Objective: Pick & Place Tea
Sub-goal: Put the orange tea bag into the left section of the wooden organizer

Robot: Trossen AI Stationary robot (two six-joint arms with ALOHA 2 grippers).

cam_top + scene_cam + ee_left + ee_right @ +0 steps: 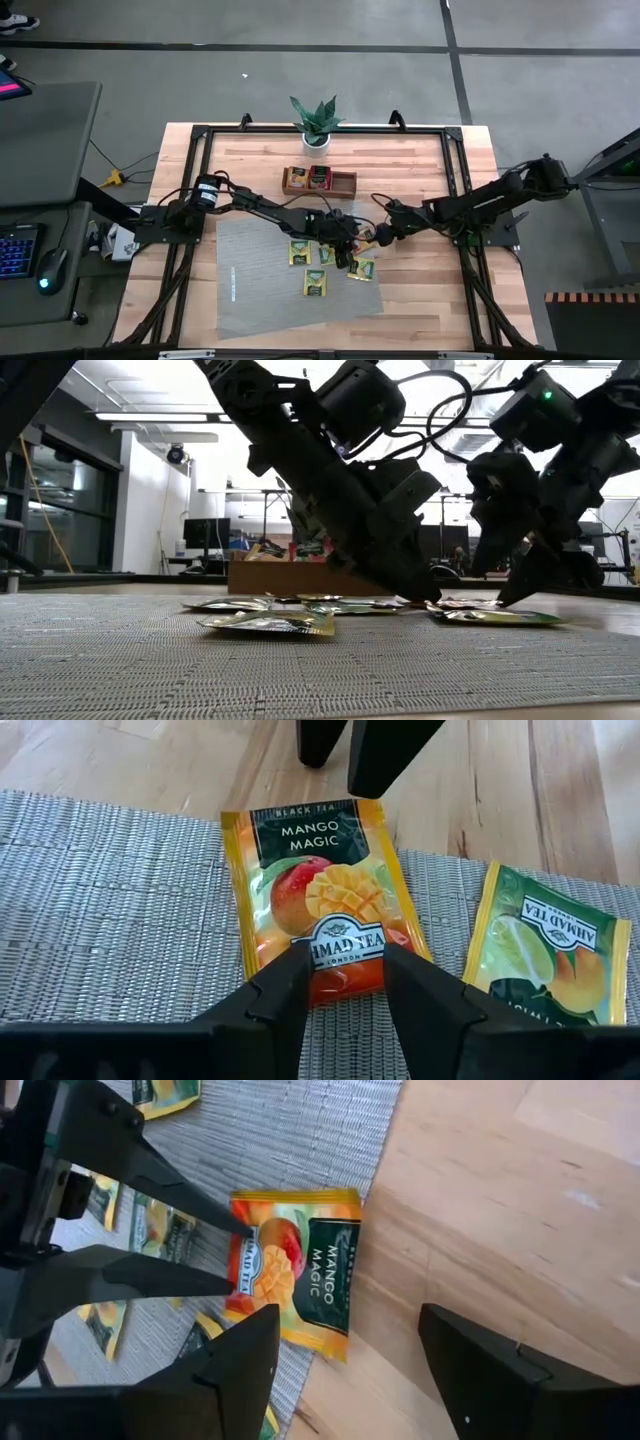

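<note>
A yellow-orange Mango Magic tea sachet (320, 870) lies flat, one end on the grey ribbed mat (260, 290) and the other over the mat's edge on the wood. My left gripper (345, 965) slants down at the mat-side end. My right gripper (348, 1315) hovers open above the sachet's other end (335, 1270), touching nothing. A green sachet (545, 945) lies beside it, and several more (312, 262) lie flat on the mat. My left gripper slants down from the table's left, its two fingertips (295, 970) over the Mango Magic sachet's mat-side end (345, 960), one on either side of the label. I cannot tell whether the tips touch the sachet.
A brown wooden tray (320, 180) stands behind the mat toward the far edge, and a potted plant (317, 120) behind that. Bare wood (420, 300) lies right of the mat. The two grippers stand close together over the same sachet.
</note>
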